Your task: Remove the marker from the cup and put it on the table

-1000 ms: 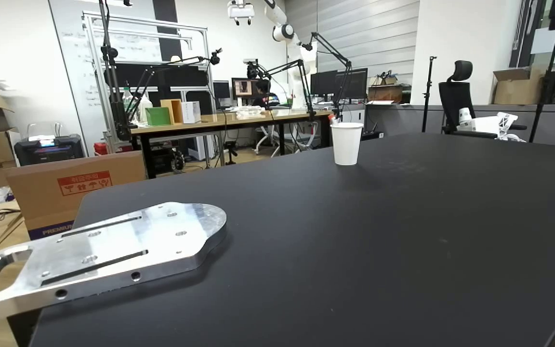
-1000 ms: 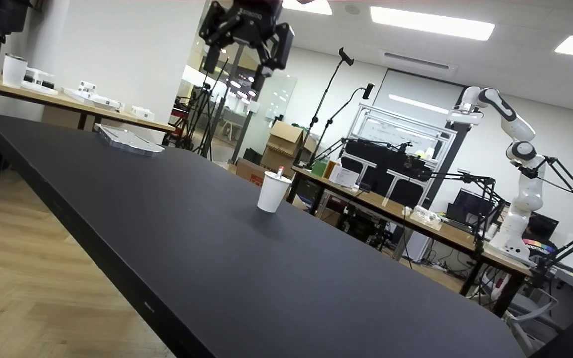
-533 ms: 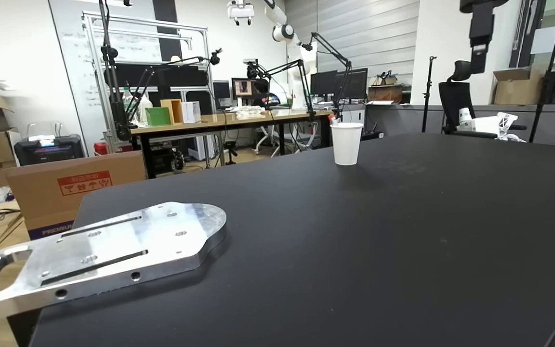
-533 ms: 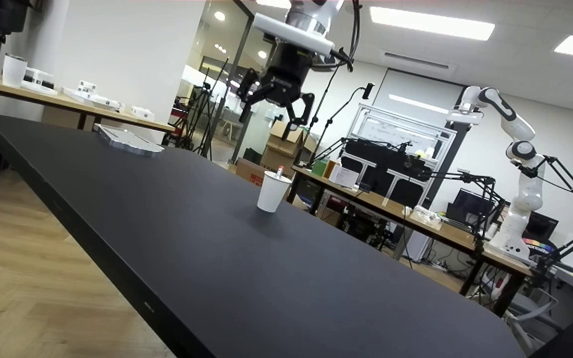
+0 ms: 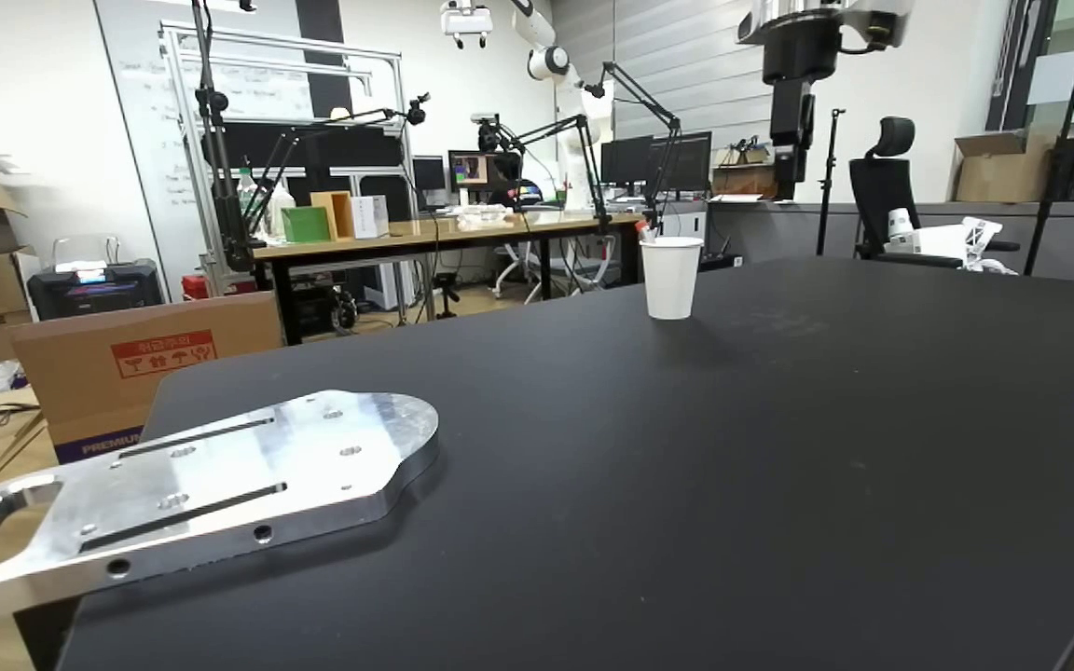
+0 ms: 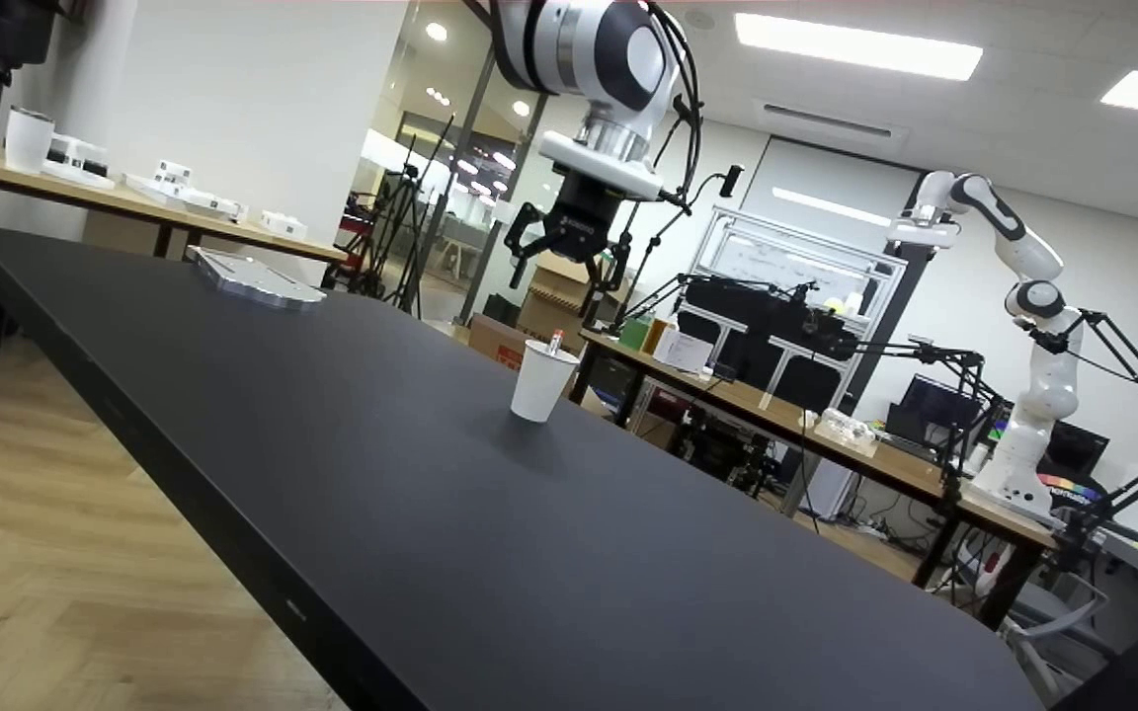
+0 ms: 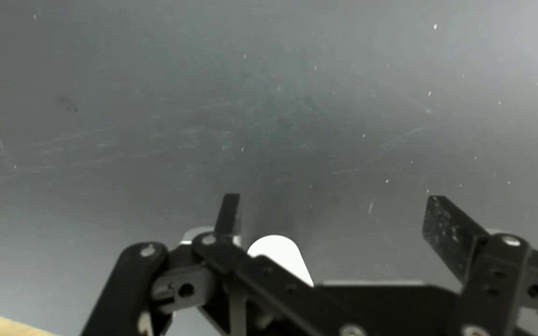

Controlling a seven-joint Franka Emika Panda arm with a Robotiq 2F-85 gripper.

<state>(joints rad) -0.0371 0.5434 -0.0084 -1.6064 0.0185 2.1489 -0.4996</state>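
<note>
The lab behind is busy: a wooden-topped workbench [image 5: 411, 233] runs along the back, with a green box [image 5: 306, 225] among the things on it, and a second white robot arm [image 6: 1050, 395] rises from one end, with monitors [image 5: 626, 163] near it. An office chair [image 5: 882, 194] stands over by the low grey cabinets [image 5: 765, 233]. In front of all that stretches the big matte black table [image 6: 490, 533], its corners rounded off. At one end lies a machined metal plate [image 5: 313, 447], slotted and drilled, its loop of a handle reaching out past the edge; a cardboard box [image 5: 155, 363] with a red label is just off that same end.

The white paper cup [image 6: 541, 385] stands upright on the black surface, close to the edge on the workbench side. The marker [image 6: 556, 341] is in it, tilted, its red and white end poking over the rim in both exterior views; the rest is hidden by the cup's wall.

Overhead, the working arm [image 6: 569, 44] reaches down, and its gripper [image 7: 333, 203] hangs above the table, higher than the cup and apart from it. The jaws are spread wide: in the wrist view the fingertips [image 7: 227, 214] stand far from each other, dark tabletop showing between them. Lower in that view I can make out part of the cup behind the gripper's linkage, nearer one finger than the other.
</note>
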